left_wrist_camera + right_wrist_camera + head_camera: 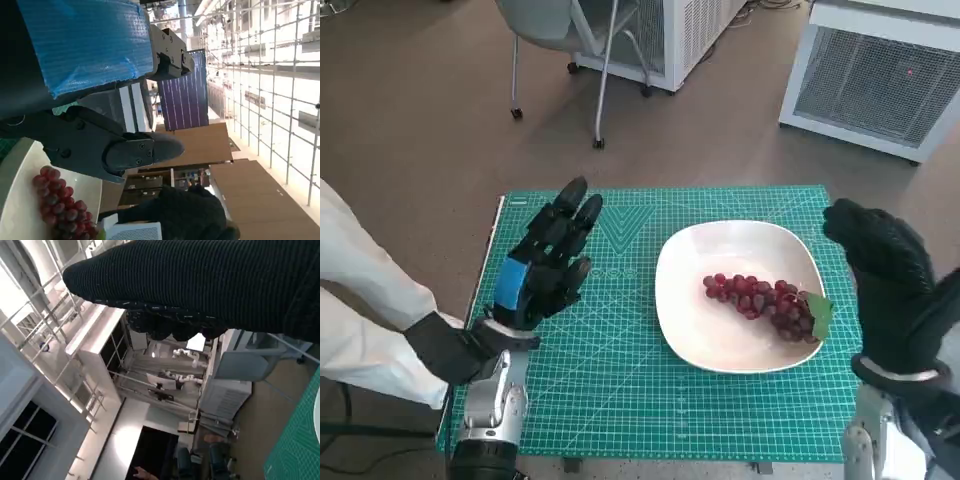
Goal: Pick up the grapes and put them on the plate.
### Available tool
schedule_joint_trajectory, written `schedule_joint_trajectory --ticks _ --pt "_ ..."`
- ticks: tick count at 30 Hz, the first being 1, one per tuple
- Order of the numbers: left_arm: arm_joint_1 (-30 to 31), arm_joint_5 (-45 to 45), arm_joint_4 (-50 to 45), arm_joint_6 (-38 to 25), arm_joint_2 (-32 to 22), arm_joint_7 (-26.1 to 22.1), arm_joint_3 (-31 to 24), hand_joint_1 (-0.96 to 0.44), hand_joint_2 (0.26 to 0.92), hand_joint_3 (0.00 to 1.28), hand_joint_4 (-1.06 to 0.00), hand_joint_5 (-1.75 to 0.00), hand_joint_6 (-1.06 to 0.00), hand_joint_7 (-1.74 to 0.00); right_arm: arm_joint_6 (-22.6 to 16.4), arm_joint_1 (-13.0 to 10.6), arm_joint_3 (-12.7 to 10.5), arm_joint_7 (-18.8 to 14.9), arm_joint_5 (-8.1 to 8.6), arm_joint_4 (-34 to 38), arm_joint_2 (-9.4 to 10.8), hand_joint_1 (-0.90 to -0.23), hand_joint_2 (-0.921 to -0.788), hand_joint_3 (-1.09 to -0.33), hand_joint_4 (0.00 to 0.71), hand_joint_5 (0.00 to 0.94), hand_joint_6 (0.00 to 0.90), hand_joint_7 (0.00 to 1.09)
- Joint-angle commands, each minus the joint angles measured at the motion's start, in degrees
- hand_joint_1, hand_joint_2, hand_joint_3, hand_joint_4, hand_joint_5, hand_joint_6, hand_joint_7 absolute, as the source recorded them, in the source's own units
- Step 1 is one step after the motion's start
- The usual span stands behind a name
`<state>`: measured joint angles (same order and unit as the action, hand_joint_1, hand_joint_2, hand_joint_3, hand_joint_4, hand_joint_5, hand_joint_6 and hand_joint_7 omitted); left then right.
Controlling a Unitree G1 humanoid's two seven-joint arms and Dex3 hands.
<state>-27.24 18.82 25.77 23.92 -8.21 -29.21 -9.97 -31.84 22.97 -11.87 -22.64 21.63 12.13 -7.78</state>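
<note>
A bunch of dark red grapes (762, 299) with a green leaf lies on the white plate (685, 320), toward its right side. The same grapes (60, 205) and plate (15, 200) show in the left wrist view. My left hand (548, 258) hovers over the green mat left of the plate, fingers spread and empty. My gloved right hand (885, 270) is raised just right of the plate's edge, holding nothing; the left wrist view catches that right hand (175, 212) too. In the right wrist view the glove (200, 285) shows, with the room beyond and a corner of the mat.
A green cutting mat (610, 380) covers the table. A person's white sleeve and black-gloved hand (445, 345) reach to the mat's left edge near my left forearm. A chair (560, 40) and white units (880, 75) stand beyond the table.
</note>
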Motion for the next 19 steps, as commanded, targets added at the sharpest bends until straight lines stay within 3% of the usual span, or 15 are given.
schedule_joint_trajectory --ticks 1,19 --pt "0.92 0.88 1.99 2.04 0.88 -1.26 -0.42 -0.59 0.921 0.46 -0.28 -0.02 -0.29 0.0 -0.65 0.66 0.6 -0.88 -0.55 2.66 0.47 -0.429 -0.921 -0.533 0.684 0.0 0.341 0.69" --pt "1.62 2.29 4.4 5.88 2.07 -4.53 -0.96 -0.59 0.921 0.44 -0.28 -0.01 -0.3 -0.01 -2.21 0.87 2.18 -1.09 -1.9 5.6 1.26 -0.424 -0.921 -0.538 0.664 0.001 0.265 0.76"
